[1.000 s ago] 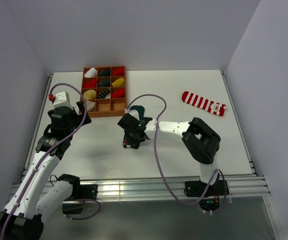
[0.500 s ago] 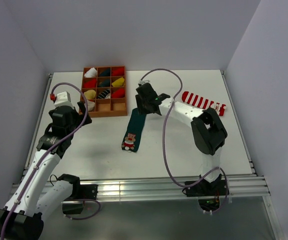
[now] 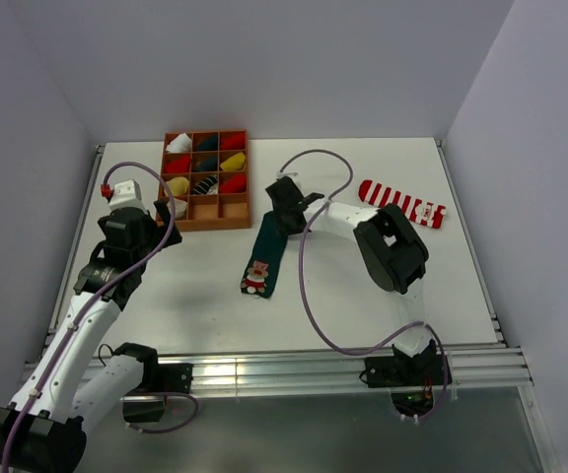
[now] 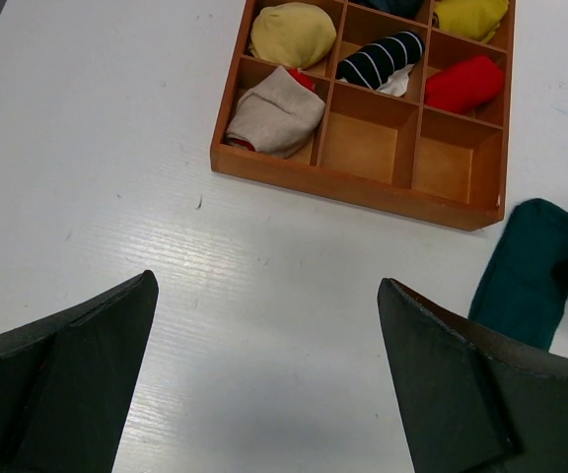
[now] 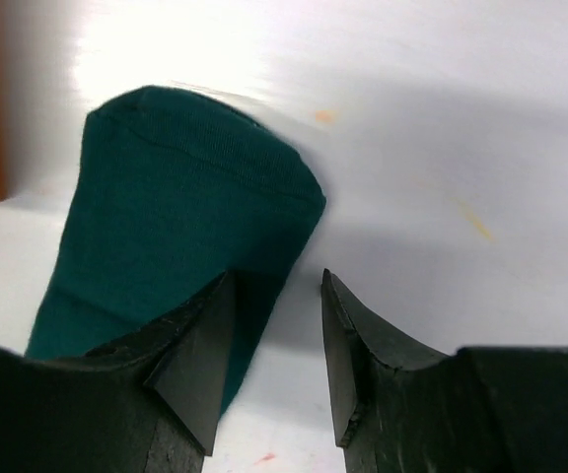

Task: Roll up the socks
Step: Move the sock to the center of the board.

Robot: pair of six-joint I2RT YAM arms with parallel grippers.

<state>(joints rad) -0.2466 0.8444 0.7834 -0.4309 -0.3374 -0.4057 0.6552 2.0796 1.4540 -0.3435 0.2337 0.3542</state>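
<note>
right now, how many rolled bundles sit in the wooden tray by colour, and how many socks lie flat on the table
red bundles: 3
yellow bundles: 2
dark bundles: 2
white bundle: 1
dark striped bundle: 1
beige bundle: 1
flat dark green sock: 1
flat red-and-white striped sock: 1
total: 12

A dark green knit sock (image 3: pixel 264 258), figure at its near end, lies flat and outstretched on the white table (image 3: pixel 195 286), a red-and-white striped sock (image 3: pixel 400 203) flat to its far right, while a bundled beige sock (image 4: pixel 274 113) with a red patch fills the near-left compartment of a wooden tray (image 4: pixel 363 187).
</note>
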